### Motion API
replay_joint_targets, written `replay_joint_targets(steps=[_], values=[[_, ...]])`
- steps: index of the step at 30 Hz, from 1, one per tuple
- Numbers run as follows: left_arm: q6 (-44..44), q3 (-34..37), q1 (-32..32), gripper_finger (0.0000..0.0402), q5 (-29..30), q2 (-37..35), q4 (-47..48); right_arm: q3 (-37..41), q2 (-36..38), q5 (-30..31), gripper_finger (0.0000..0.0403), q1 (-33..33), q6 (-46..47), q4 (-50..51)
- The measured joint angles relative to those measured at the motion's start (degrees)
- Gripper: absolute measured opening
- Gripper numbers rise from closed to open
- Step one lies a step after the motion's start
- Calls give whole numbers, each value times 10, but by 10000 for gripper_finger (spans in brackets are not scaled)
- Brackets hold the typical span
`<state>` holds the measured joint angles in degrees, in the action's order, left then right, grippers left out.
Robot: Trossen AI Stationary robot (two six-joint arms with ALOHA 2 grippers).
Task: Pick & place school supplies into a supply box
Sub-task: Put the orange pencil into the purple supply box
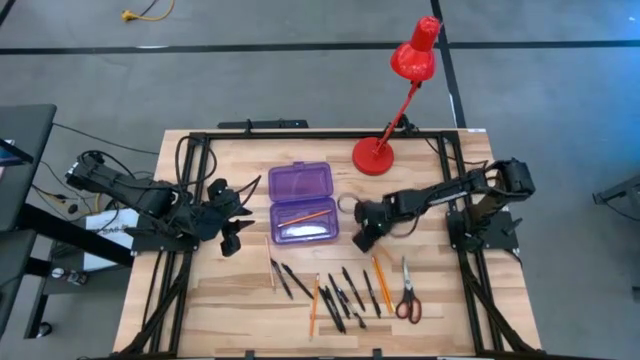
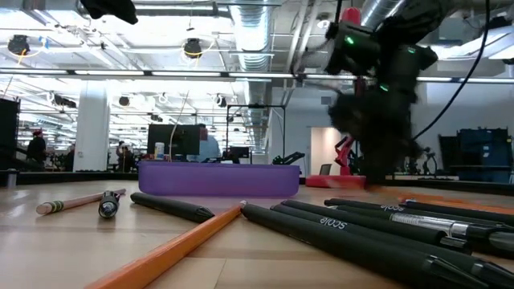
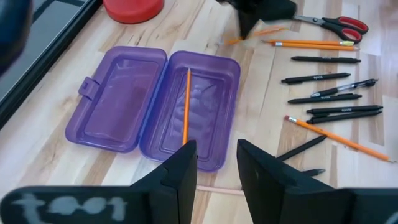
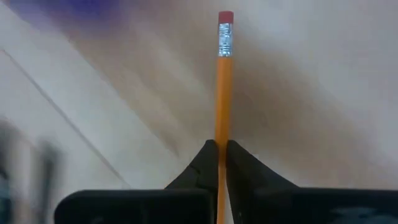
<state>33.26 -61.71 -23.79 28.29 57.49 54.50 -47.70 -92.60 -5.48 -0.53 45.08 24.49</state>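
Note:
The purple supply box point(image 1: 300, 205) lies open on the table, its lid folded out flat toward the far edge. One orange pencil point(image 3: 186, 106) rests inside the box. My left gripper point(image 3: 216, 165) hovers open to the left of the box, holding nothing. My right gripper point(image 1: 362, 238) stands just right of the box, shut on another orange pencil point(image 4: 224, 93). Black pens point(image 1: 345, 290), more orange pencils point(image 1: 380, 268) and red-handled scissors point(image 1: 408, 298) lie flat near the front edge. My right gripper pinches the orange pencil's shaft point(image 4: 222, 134) between its two fingertips point(image 4: 205, 158). The fingers come steeply from above and lie across the pencil. The eraser end point(image 4: 225, 28) sticks out beyond them. Whether the pencil is clear of the table, I cannot tell.
A red desk lamp stands with its round base point(image 1: 375, 155) behind the box, its head point(image 1: 415, 55) reaching past the far edge. Black frame rails point(image 1: 170, 250) run along the table's left, right and far sides. Bare wood lies left of the pens.

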Motion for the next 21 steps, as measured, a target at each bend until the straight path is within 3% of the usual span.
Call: replay_joint_targets(steps=[11,16,21], values=[[7,0,0,103,0,0,-5,2,102,-156,0,-82,-67,-115],[7,0,0,103,0,0,-5,2,106,-255,0,-117,-78,-209],[3,0,0,103,0,-1,-30,0,77,-297,0,-142,-58,-353]])
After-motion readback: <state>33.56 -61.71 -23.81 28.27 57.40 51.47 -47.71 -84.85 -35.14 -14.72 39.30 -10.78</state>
